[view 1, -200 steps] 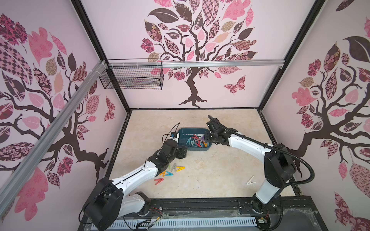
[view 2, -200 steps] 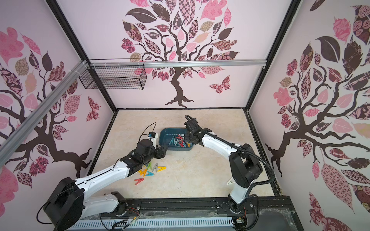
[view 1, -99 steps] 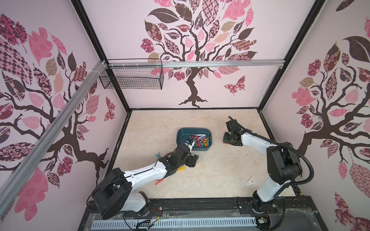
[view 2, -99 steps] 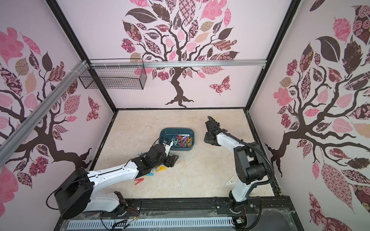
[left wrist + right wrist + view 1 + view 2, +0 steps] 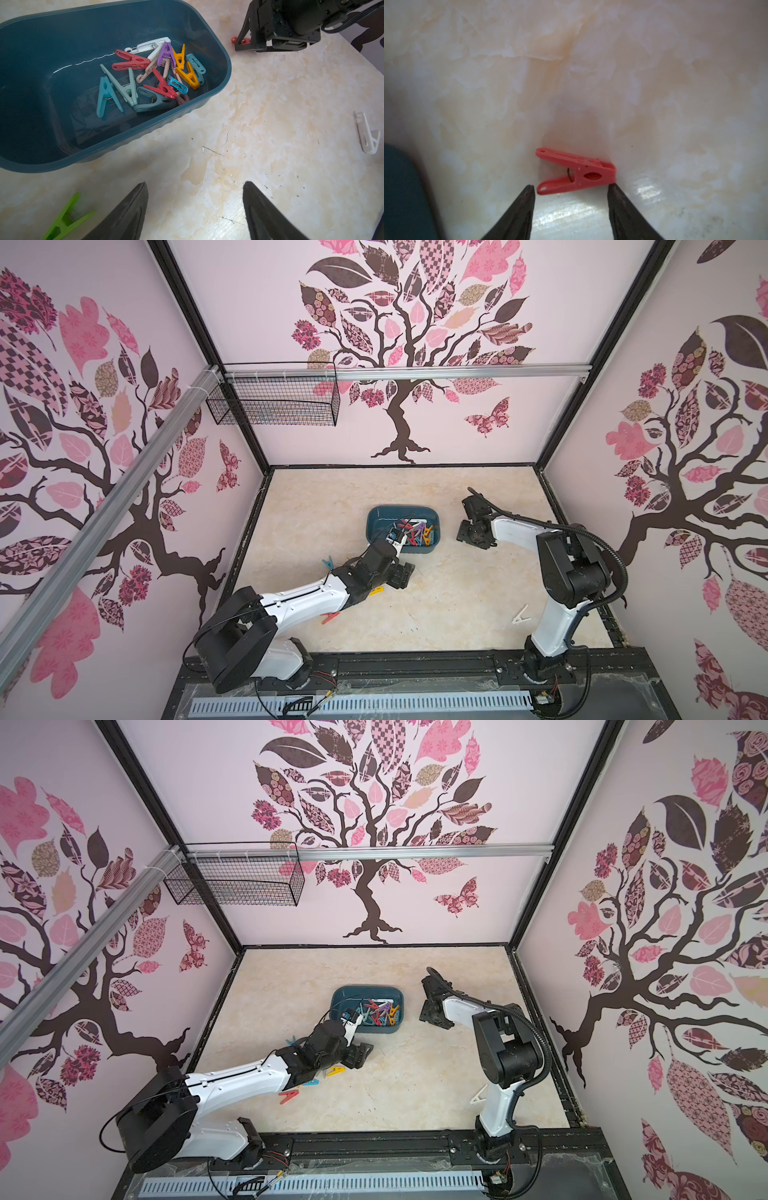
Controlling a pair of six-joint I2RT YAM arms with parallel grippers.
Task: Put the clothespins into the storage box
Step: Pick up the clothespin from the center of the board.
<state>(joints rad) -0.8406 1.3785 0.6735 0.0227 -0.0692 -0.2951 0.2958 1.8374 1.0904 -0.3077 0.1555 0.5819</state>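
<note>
Nearby | red clothespin at right claw | wire basket well apart

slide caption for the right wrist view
Open right gripper lined up on a red clothespin lying on the marble table.

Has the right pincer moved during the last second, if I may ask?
Yes: the right pincer was over the storage box and is now beside it, nearer the right wall.

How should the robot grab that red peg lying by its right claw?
Pinch the red clothespin across its thick middle, by the oval hole, coming straight down from above. It lies flat on its side, and that joined part looks sturdier than the two splayed legs. The right gripper is open right beside it.
</note>
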